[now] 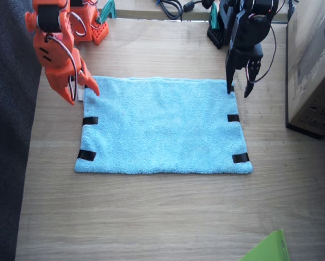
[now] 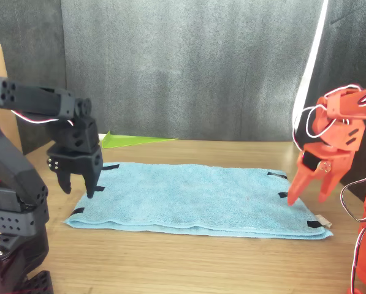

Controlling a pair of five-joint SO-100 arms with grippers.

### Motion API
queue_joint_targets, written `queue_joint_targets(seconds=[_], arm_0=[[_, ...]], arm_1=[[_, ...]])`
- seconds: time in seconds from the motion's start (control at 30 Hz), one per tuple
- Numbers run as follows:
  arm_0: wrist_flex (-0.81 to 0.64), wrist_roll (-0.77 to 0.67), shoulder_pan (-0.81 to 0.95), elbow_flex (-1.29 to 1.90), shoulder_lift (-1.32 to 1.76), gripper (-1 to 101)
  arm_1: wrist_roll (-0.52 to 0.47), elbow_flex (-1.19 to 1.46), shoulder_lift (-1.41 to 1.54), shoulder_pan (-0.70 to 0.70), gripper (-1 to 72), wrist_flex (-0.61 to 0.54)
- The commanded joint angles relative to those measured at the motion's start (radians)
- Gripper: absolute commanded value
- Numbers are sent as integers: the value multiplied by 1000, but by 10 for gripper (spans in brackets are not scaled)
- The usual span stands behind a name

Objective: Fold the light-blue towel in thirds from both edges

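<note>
The light-blue towel (image 1: pixel 162 128) lies flat and spread out on the wooden table (image 1: pixel 151 217). Black tape strips mark its short edges, one edge (image 1: pixel 87 136) by the right arm and the other edge (image 1: pixel 237 136) by the left arm. My orange right gripper (image 1: pixel 84 95) hangs open over the towel's far corner, fingertips just above the cloth, and it shows again in the front view (image 2: pixel 306 197). My black left gripper (image 1: pixel 238 91) stands open over the opposite far corner (image 2: pixel 78 190). A small white tag (image 2: pixel 322 219) sticks out at the corner below the right gripper.
A cardboard box (image 1: pixel 313 65) stands close to the left arm, beyond the towel's edge. A green sheet (image 1: pixel 268 249) pokes in at the table's near edge. Cables (image 1: pixel 170 6) and orange and teal parts (image 1: pixel 94 24) lie along the far edge. A dark curtain (image 2: pixel 189 67) backs the front view.
</note>
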Motion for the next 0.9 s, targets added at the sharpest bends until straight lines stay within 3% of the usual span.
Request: queue_joint_targets(seconds=[0.0,0.37,0.87], arm_0=[[8,15,-3,-17,12,279],[15,14,-2,2,32,268],[44,14,37,-75,-98,260]], arm_1=[[-3,-5,-9,-26,396,-23],[-15,38,-84,-14,339,-38],[-9,52,-81,-3,329,-52]])
